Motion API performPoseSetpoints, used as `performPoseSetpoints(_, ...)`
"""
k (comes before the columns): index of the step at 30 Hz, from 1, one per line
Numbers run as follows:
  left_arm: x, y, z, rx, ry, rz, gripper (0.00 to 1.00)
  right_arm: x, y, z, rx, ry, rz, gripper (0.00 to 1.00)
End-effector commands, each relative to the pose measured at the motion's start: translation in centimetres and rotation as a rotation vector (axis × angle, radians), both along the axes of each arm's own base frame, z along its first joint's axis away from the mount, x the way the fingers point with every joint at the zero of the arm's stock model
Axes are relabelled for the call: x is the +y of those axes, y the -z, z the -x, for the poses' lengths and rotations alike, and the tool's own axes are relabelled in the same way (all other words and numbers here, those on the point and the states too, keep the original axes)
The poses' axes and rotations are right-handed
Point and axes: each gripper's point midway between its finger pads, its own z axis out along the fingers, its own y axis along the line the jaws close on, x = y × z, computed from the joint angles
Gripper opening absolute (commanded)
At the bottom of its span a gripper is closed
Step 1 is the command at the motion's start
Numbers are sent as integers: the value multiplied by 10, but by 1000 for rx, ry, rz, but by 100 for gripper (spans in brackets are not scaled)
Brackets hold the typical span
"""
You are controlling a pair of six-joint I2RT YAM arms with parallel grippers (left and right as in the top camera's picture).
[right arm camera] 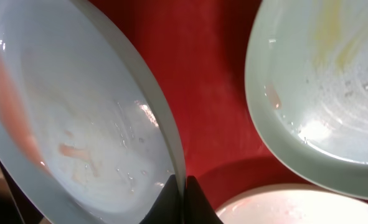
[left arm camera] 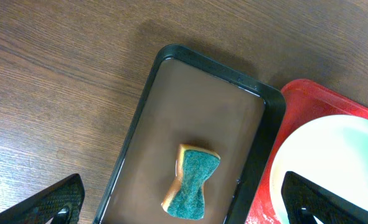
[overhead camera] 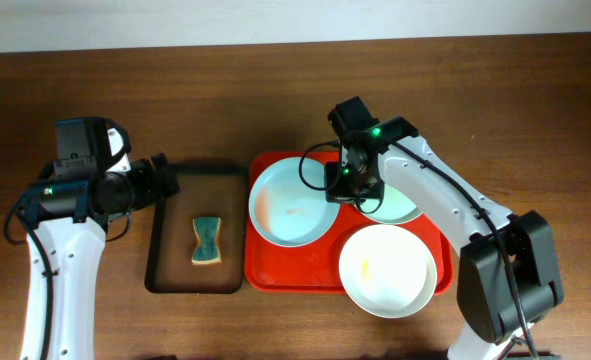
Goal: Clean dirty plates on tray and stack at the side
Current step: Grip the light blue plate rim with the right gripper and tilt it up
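The red tray (overhead camera: 280,270) holds three plates. The pale blue plate (overhead camera: 290,205) lies at its left with faint orange smears. The pale green plate (overhead camera: 400,205) is at the back right, partly under my right arm. The white plate (overhead camera: 387,268) sits at the front right. My right gripper (overhead camera: 337,185) is shut on the blue plate's right rim (right arm camera: 171,143), which is tilted in the right wrist view; the green plate (right arm camera: 320,93) and the white plate (right arm camera: 277,208) show there too. My left gripper (left arm camera: 180,208) is open and empty above the black tray.
A narrow black tray (overhead camera: 165,235) lies left of the red tray, with a yellow and green sponge (overhead camera: 208,242) in it, also in the left wrist view (left arm camera: 193,183). The table is brown wood (overhead camera: 275,90).
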Motion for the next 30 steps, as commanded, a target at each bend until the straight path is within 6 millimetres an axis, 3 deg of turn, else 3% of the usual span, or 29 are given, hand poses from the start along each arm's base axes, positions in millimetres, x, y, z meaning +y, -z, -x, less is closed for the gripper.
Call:
performPoseSetpoints(1,-1,-8,-2,-26,-5,14,99,-11,-13,3,6,16,11,4)
performPoseSetpoints(3,-1,-8,-2,-26,-5,14,99,-13,-6,9,28,19,23,4)
performPoseSetpoints(9,-1,-8,-2,-26,-5,14,99,-18,45,18,22,57,18,4)
performPoseSetpoints(10,-1,-8,-2,-26,-5,14,99,-18,50,19,16,56,16,9)
performPoseSetpoints(11,-1,-8,-2,-26,-5,14,99,-18,55,19,10,57,13,25)
performPoseSetpoints(13,-1,-8,-2,-26,-5,14,99,-18,62,18,-8,56,5,36)
performPoseSetpoints(17,-1,-8,-2,-26,-5,14,99,-17,71,16,-36,60,-9,35)
performPoseSetpoints(19,-1,-8,-2,-26,-5,14,99,-16,70,14,-41,68,-14,10)
performPoseSetpoints(20,-1,-8,-2,-26,-5,14,99,-15,70,14,-36,85,-17,4)
performPoseSetpoints(24,-1,-8,-2,-26,-5,14,99,-11,66,12,-35,84,-49,4)
performPoseSetpoints(26,-1,-8,-2,-26,-5,14,99,-6,46,7,-38,79,-91,4)
performPoseSetpoints(27,-1,-8,-2,-26,-5,14,99,-6,20,0,-84,83,-112,4)
performPoseSetpoints(30,-1,-8,-2,-26,-5,14,99,-4,-16,-3,-159,84,-184,4)
